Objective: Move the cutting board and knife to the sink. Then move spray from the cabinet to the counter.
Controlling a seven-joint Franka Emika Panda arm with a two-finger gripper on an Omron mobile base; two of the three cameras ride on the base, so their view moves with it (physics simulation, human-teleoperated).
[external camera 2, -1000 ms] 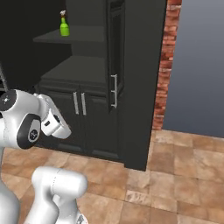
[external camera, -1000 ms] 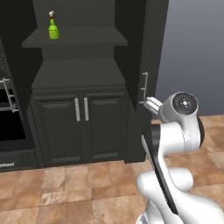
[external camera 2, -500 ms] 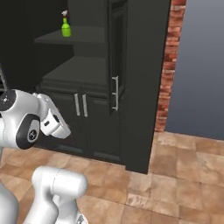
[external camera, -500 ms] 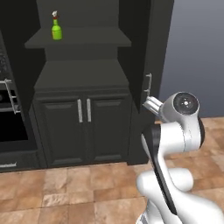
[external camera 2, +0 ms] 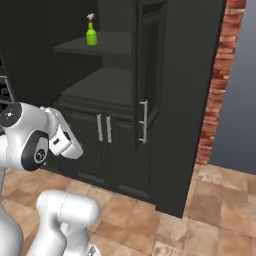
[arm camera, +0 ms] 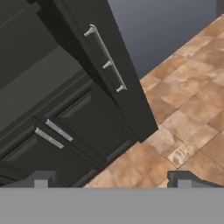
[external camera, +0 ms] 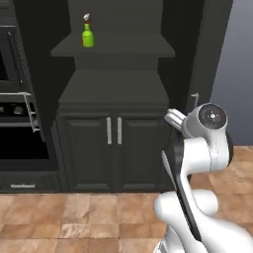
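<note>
Open gripper (arm camera: 111, 180) faces the cabinet (external camera: 123, 94) base

Hand view adds floor tiles (arm camera: 188, 113) and door handles (arm camera: 107, 59), jaws wide and empty; base views add the spray (external camera: 88, 32) on the upper shelf, at eleven o'clock, well apart.

A home kitchen, by the fittings. A tall dark cabinet (external camera: 118, 94) fills the middle of the left base view, with open shelves above and paired lower doors with slim metal handles (external camera: 114, 130). At the left edge of that frame sits a built-in black oven (external camera: 17, 133) with a bar handle. A green spray (external camera: 88, 32) stands on the upper shelf. Brown stone floor tiles (external camera 2: 200, 225) run along the bottom, and a red brick wall strip (external camera 2: 220, 75) rises at the upper right of the right base view.
</note>
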